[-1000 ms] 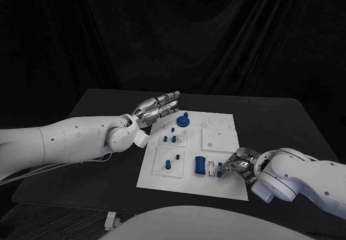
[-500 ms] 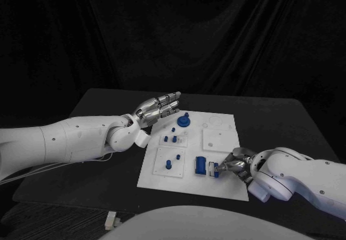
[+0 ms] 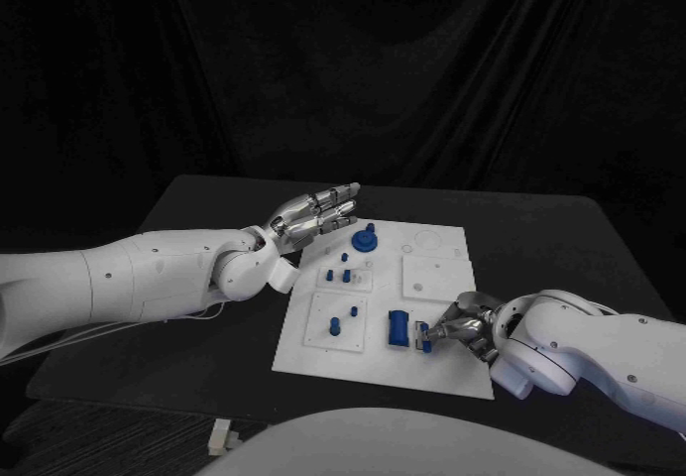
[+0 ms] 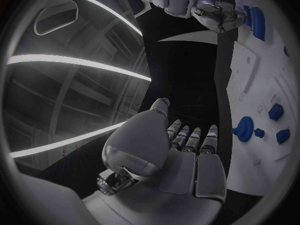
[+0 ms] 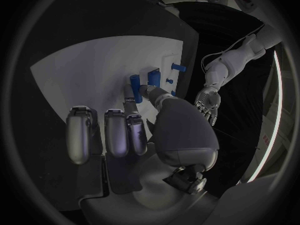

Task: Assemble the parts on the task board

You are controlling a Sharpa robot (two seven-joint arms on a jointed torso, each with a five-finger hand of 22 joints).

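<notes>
Currently, status:
right hand [image 3: 460,327]: down on the near end of the board [image 3: 436,273], fingers [image 5: 132,99] bunched at a small blue part [image 3: 424,335]. Looks like a pinch on it, thumb against a finger, but contact is partly hidden, so that's a judgement.
block [image 3: 398,328]: bigger blue piece, just beside the right fingertips on the side toward the left arm. Upright in its recess as far as I can tell.
left hand [image 3: 314,213]: hovering off the far corner of the board, fingers straight, side by side, holding nothing.
knob [image 3: 363,239]: round blue piece, just beyond the left fingertips, not touched.
pegs [image 3: 336,271]: small blue ones mid-board, well apart from both sets of fingers.
counter [image 3: 543,238]: black, carries the board.
step: judging by the pose, seating the small part next to the block.
handling: parts look like rigid plastic, light, smooth, so likely slippery in a fingertip pinch. Tiny, easy to tip or drop.
where to hold: take the small part by its side faces, near the top, leaving the bottom free to enter the slot.
risk: nudging the block, or the part twisting in the pinch.
</notes>
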